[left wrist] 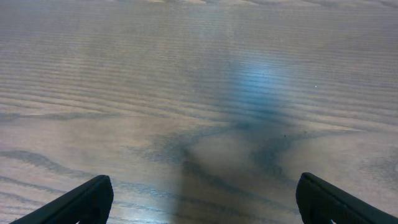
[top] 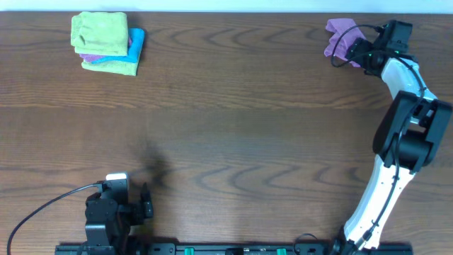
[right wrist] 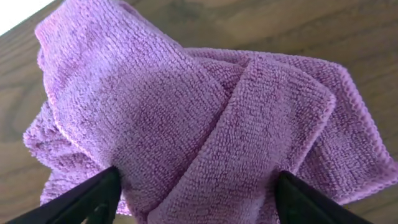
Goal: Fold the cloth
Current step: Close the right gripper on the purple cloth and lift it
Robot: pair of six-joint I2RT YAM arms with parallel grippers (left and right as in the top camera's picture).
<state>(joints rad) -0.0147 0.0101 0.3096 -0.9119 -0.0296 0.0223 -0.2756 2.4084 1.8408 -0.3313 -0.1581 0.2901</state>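
Purple cloth lies crumpled w/ overlapping folds btwn spread right fingers; left fingers also spread.

Right wrist view: the purple cloth is running off the lower edge. I am seeing only the tips of the right gripper, one at each side, with the rest cropped. I am not able to tell whether they are touching the fabric.

Overhead view: that gripper is covering the cloth's right part.

Left wrist view: the left gripper is showing as two dark tips at the bottom corners, everything behind them cut off.

In the stack of folded cloths, the lower layers are lying mostly hidden under the top one.
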